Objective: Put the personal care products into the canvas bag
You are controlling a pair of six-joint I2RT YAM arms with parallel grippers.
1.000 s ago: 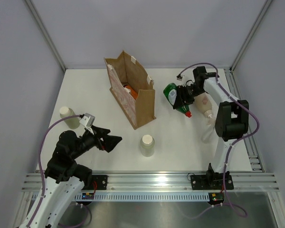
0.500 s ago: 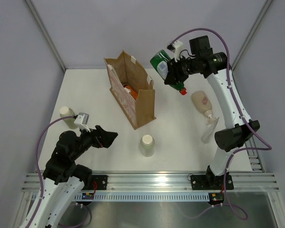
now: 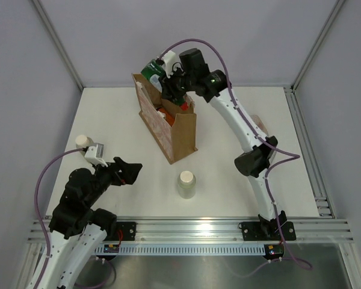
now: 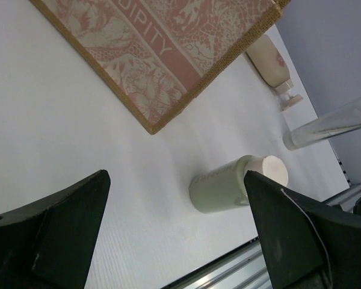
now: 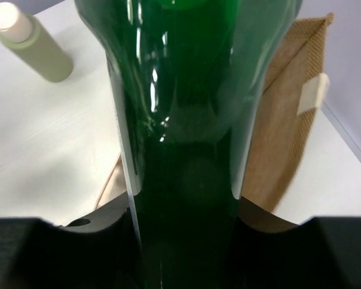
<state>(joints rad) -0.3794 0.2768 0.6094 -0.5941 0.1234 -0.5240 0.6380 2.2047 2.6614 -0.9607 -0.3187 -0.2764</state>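
Left gripper (image 3: 129, 173) spread wide and empty over the table (image 3: 228, 180), green bottle (image 3: 150, 68) pinched in right gripper (image 3: 168, 86) above far end of upright canvas bag (image 3: 179, 135), orange bottle (image 3: 162, 113) inside, cream cylinder (image 3: 186, 183) standing just in front.

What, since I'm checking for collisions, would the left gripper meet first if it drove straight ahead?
Most likely the cream cylinder, framed between the open left gripper's fingers in its wrist view; the canvas bag sits off that line. Depth is unclear.
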